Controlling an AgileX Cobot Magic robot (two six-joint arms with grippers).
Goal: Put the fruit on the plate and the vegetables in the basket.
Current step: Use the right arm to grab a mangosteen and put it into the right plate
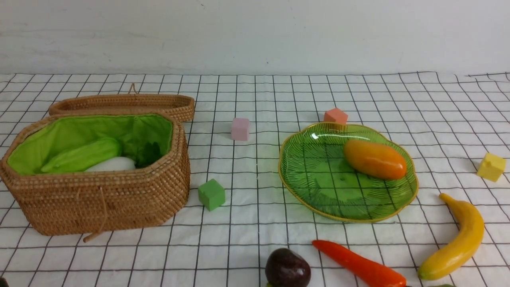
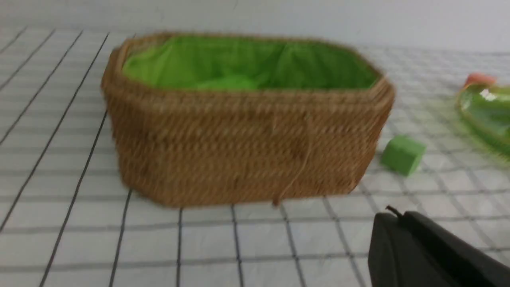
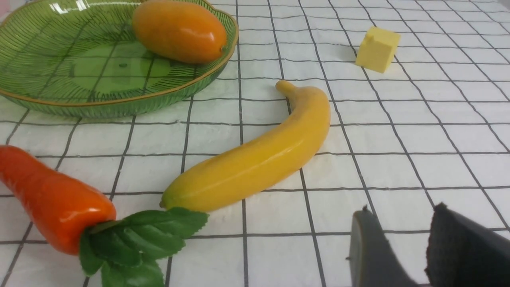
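The right fingers stood spread with nothing between them, low over the checked-cloth bench just beside the curved yellow toy banana, so the banana looked like the step in hand. A grip across its thick middle would likely hold best, since the tapered ends could slip. The red-orange toy carrot had its green leaves close against the banana's blunt end (worth lifting straight up first). The translucent green glass plate had a raised gold rim to clear, and the orange-yellow oval mango sat in its far right part, leaving open room on the near side. The yellow foam cube lay well apart. The dark purple round fruit waited at the bench's near edge. In a blurred view, the left fingers seemed pressed together and empty, near the lined wicker basket.
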